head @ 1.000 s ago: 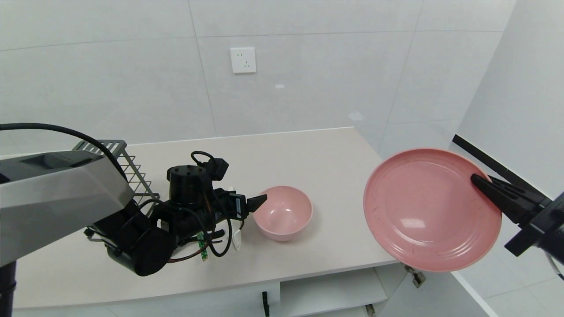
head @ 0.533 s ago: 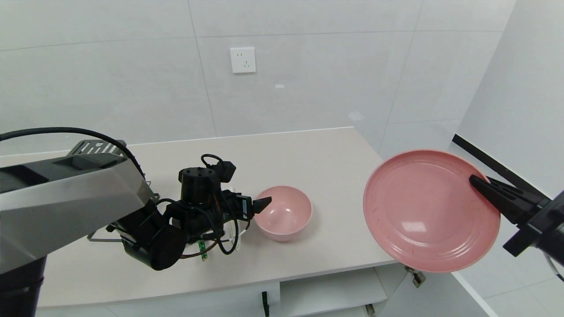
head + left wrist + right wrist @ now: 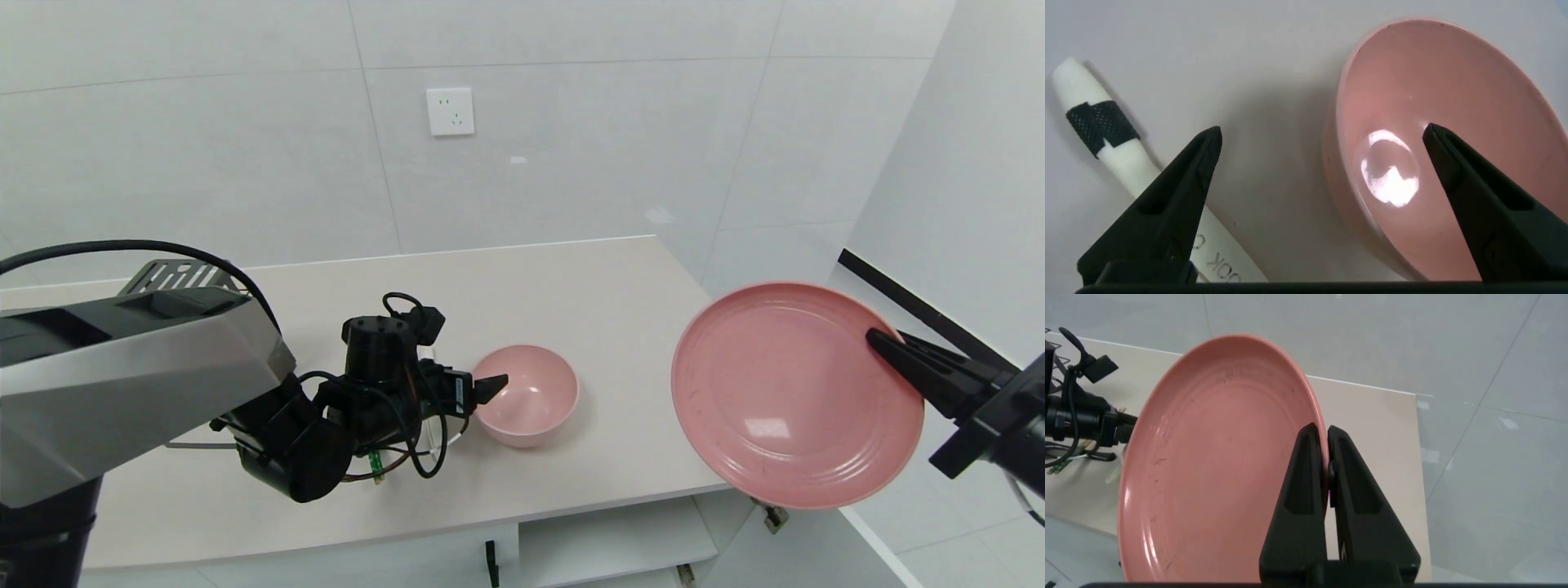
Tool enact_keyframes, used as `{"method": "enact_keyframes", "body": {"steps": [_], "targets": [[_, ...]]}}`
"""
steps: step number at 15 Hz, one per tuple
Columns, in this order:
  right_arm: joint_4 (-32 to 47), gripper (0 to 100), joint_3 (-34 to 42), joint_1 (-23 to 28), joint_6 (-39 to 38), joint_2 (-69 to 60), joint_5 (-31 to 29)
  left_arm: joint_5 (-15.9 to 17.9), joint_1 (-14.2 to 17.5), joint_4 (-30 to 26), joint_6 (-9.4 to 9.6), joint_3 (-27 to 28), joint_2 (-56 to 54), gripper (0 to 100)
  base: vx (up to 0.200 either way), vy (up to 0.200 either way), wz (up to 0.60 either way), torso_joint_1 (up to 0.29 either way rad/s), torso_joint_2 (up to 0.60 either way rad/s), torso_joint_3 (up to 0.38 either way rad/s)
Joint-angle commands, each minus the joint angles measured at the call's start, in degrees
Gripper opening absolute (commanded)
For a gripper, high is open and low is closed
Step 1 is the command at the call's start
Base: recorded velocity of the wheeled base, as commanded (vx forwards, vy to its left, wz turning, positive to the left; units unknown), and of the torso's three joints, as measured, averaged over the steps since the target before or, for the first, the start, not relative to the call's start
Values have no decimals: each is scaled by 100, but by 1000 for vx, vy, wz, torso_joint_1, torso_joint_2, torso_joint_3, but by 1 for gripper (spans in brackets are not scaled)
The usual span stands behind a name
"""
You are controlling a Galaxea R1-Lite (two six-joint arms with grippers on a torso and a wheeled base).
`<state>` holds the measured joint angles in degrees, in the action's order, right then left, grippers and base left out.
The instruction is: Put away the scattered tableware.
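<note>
In the head view the left gripper had crept along the counter over the last second until its tip reached the near rim of the pink bowl, so I judged a grasp of that rim to be the step in hand. The right gripper had hardly shifted, its jaws clamped on the far edge of the pink plate, which hung tilted in the air off the counter's end, a touch lower than before. The wire rack behind the left jaws was mostly covered by the arm, and I could not tell what it held. In the left wrist view the left gripper stood with its jaws wide apart, the rim of the bowl between them, one finger outside over the counter and the other above the hollow. Whether either finger touched the bowl could not be made out. A white handle with a dark band ran under the outer jaw and showed again between the jaws, its far end in plain view. In the right wrist view the right gripper was closed tight on the rim of the plate, whose lower edge ran out of frame.
</note>
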<state>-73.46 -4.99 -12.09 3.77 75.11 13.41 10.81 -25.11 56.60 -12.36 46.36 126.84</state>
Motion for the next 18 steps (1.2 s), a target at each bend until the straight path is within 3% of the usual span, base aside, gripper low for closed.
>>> {"method": "enact_keyframes", "body": {"steps": [1, 7, 8, 14, 18], "targets": [[-2, 0, -2, -12, 1, 13, 4, 0, -29, 0, -3, 5, 7, 100, 0, 0, 0, 0, 0, 0], [-2, 0, -11, -12, 10, 13, 4, -9, -82, 0, -3, 136, 130, 100, 0, 0, 0, 0, 0, 0], [-2, 0, -11, -12, 10, 13, 4, -18, -82, 0, -3, 180, 165, 0, 0, 0, 0, 0, 0, 0], [-10, 0, -29, -12, 10, 4, 4, -35, -125, 70, -12, 136, 174, 0, 0, 0, 0, 0, 0, 0], [-10, 0, -46, -4, 10, -49, -5, -44, -64, 62, 6, 31, -626, 0, 0, 0, 0, 0, 0, 0]]}}
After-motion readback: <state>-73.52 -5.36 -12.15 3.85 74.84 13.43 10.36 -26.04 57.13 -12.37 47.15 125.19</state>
